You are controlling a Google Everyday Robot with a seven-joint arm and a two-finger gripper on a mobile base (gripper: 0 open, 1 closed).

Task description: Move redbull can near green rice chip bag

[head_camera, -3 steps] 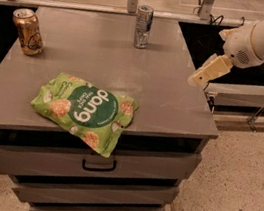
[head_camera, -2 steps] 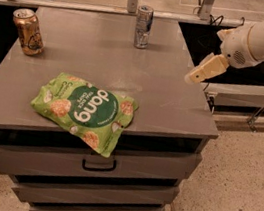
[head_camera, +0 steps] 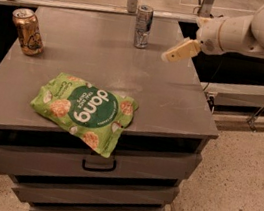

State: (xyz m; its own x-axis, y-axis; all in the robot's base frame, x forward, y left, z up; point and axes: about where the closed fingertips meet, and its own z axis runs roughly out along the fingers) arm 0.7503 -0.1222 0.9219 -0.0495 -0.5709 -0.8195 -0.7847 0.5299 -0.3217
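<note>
where the gripper hangs: your gripper [head_camera: 181, 51] is over the right rear part of the grey table [head_camera: 172, 104], to the right of the redbull can and apart from it, with nothing visible in its hold.
grip state: the gripper shows as a single tan wedge seen from the side, so you cannot tell whether it is spread or closed.
redbull can: the slim silver-and-blue redbull can [head_camera: 143, 26] stands upright near the table's back edge, well apart from the bag.
green rice chip bag: the green rice chip bag [head_camera: 83, 109] lies flat at the front left, with one corner hanging over the front edge above the drawers [head_camera: 96, 164].
risk, tipping: the can is tall and narrow, so a sideways approach that clips its wall would probably knock it over, and it could then roll off the table.
risk, slipping: its metal side looks smooth, so a shallow or very high hold may let it tilt or slide while you carry it.
risk, bag: setting the can on the crinkly bag rather than beside it would leave it unsteady, and a nudge could push the overhanging bag off the front.
risk, wrong can: the wider copper-gold can [head_camera: 28, 31] at the left rear is not your target.
hidden: the white arm [head_camera: 247, 29] is cut off at the right frame edge, the redbull can's far side faces away from you, and the items at the top left are cropped and too dim to name.
</note>
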